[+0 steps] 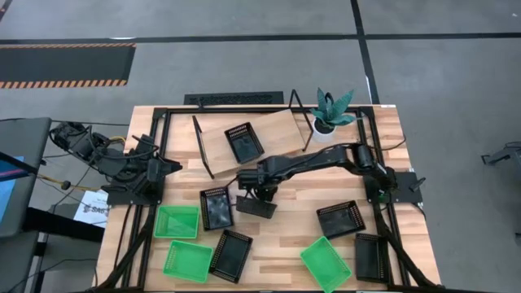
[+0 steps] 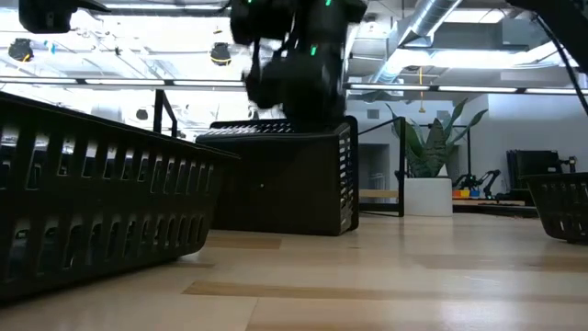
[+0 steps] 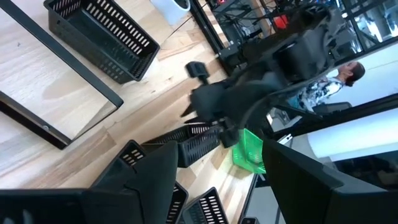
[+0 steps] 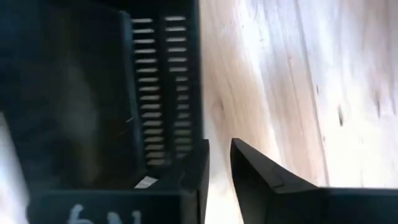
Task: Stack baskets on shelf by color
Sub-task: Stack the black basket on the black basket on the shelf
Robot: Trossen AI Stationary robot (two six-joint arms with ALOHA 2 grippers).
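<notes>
Shelf [image 1: 269,134]: one black basket [image 1: 244,142] on its board, nothing in it. Right gripper [image 1: 259,195] over table centre, fingers slightly apart beside a tilted black basket [image 1: 256,207] (bare tabletop between them in the right wrist view [image 4: 163,93]). Three green baskets [image 1: 177,221] sit along the front, all empty. Left gripper [image 1: 167,167] waits at the left edge; fingers parted, holding nothing. Low view alone shows the tilted basket [image 2: 285,179] touching the tabletop [image 2: 386,276].
</notes>
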